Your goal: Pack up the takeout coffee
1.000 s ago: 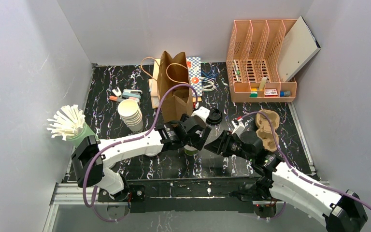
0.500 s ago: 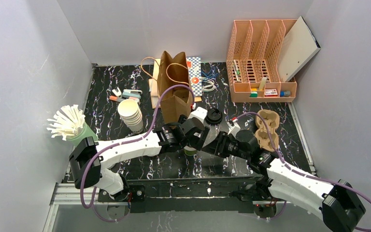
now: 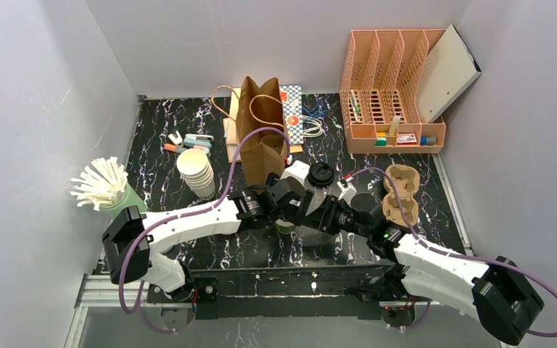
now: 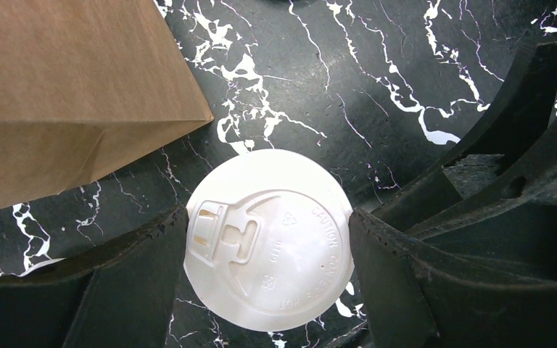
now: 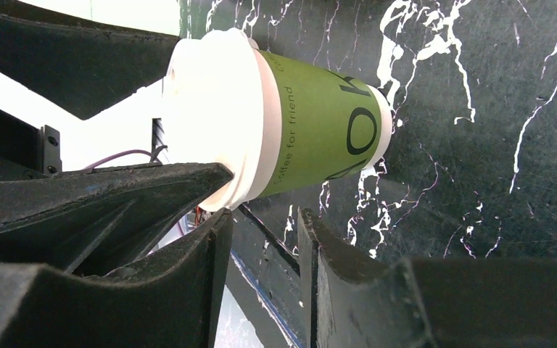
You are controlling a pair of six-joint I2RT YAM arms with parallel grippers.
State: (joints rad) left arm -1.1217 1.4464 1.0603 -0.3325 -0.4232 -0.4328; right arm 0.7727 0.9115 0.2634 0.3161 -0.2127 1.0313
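Note:
A green-sided takeout coffee cup (image 5: 319,119) with a white sip lid (image 4: 268,239) stands on the black marble table (image 3: 188,145), just in front of the brown paper bag (image 3: 261,138). My left gripper (image 4: 267,217) is over it, a finger pressed against each side of the lid. My right gripper (image 5: 265,221) is low beside the cup on its right, with a narrow gap between its fingers and nothing in it. In the top view the green cup (image 3: 285,227) shows only as a sliver under the two grippers.
A loose black lid (image 3: 321,174) lies behind the grippers. A cardboard cup carrier (image 3: 399,192) sits to the right. A stack of lidless cups (image 3: 196,170) and a green holder of white sticks (image 3: 105,188) stand to the left. An orange desk organiser (image 3: 392,87) is at the back right.
My right arm has slid left, up to the green cup, and its jaws have narrowed. The left gripper has stayed on the lid.

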